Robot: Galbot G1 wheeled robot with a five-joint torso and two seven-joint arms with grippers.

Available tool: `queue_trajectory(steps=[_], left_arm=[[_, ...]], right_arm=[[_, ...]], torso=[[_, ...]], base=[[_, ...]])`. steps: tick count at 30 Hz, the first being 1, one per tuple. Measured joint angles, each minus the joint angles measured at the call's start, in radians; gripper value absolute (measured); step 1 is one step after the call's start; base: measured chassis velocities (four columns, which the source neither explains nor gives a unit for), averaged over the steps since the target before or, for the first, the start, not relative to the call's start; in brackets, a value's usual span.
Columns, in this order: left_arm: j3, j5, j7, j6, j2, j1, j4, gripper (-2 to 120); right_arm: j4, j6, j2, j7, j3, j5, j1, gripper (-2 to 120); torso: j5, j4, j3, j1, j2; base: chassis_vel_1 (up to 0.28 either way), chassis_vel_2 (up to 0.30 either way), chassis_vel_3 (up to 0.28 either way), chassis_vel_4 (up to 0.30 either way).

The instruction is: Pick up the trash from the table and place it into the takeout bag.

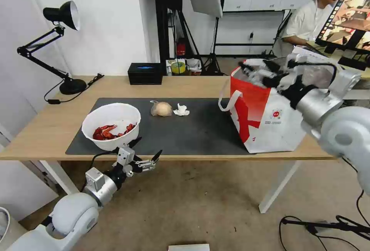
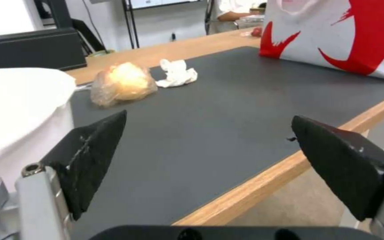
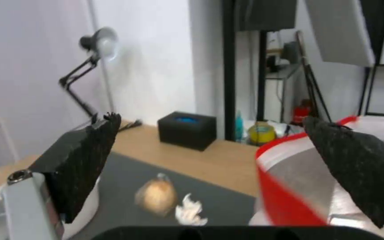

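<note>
Table (image 1: 46,128) of light wood carries a dark grey mat (image 1: 192,128), seen from above. Takeout bag (image 1: 266,116), white and red with a foil lining, stands upright on the mat's right end, its mouth open. Right gripper (image 1: 256,72) hangs over that open mouth, fingers spread and holding nothing. White bowl (image 1: 111,124) of red crayfish shells sits on the mat's left end, near the front edge. Left gripper (image 1: 148,151) hovers just in front of the bowl at the table's front edge (fingers spread wide, empty). Wrapped bun (image 1: 161,109) lies mid-mat, and a crumpled tissue (image 1: 181,110) lies just beside it, toward the bag.
</note>
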Motion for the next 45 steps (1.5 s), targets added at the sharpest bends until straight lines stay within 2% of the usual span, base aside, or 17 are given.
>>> queue_trajectory(steps=[4,7,9,11,15,25,31,33,45], left_arm=[[-0.014,0.001,0.000,-0.002,-0.006,0.014,-0.007,100],[-0.041,0.016,-0.001,-0.019,-0.019,0.041,-0.010,100],[-0.044,0.018,-0.001,-0.020,-0.020,0.044,-0.010,100],[-0.064,0.030,-0.001,-0.026,-0.033,0.070,-0.015,100],[-0.072,0.054,-0.001,-0.035,-0.060,0.092,-0.015,100],[-0.100,0.117,-0.003,-0.040,-0.114,0.153,-0.014,100],[-0.117,0.131,-0.011,-0.045,-0.136,0.181,-0.014,100],[-0.129,0.142,-0.018,-0.055,-0.163,0.202,-0.009,100],[-0.136,0.150,-0.021,-0.065,-0.186,0.214,0.010,100]], right_arm=[[0.021,0.014,-0.002,-0.025,0.000,-0.052,-0.059,100],[0.051,0.053,0.019,-0.037,0.006,-0.139,-0.186,100],[0.054,0.058,0.022,-0.037,0.006,-0.148,-0.201,100],[0.066,0.097,0.058,-0.034,0.012,-0.223,-0.303,100],[0.065,0.151,0.106,-0.028,0.019,-0.327,-0.415,100],[0.059,0.245,0.169,0.021,0.037,-0.479,-0.581,100],[0.060,0.258,0.197,0.031,0.023,-0.521,-0.619,100],[0.039,0.272,0.231,0.039,0.005,-0.559,-0.636,100],[0.012,0.287,0.270,0.046,-0.013,-0.587,-0.678,100]], torso=[[0.0001,0.0000,0.000,0.000,0.000],[0.0001,0.0000,0.000,0.000,0.000],[0.0002,0.0000,0.000,0.000,0.000],[0.0004,0.0000,0.000,0.000,0.000],[0.0003,-0.0001,0.000,0.000,0.000],[0.0002,-0.0001,0.000,0.000,0.000],[0.0002,-0.0001,0.000,0.000,0.000],[0.0002,0.0000,0.000,0.000,0.000],[0.0002,0.0000,0.000,0.000,0.000]], base=[[0.000,0.000,0.000,0.000],[0.000,0.000,0.000,0.000],[0.000,0.000,0.000,0.000],[0.000,0.000,0.000,0.000],[0.000,0.000,0.000,0.000],[0.000,0.000,0.000,0.000],[0.000,0.000,0.000,0.000],[0.000,0.000,0.000,0.000],[0.000,0.000,0.000,0.000]])
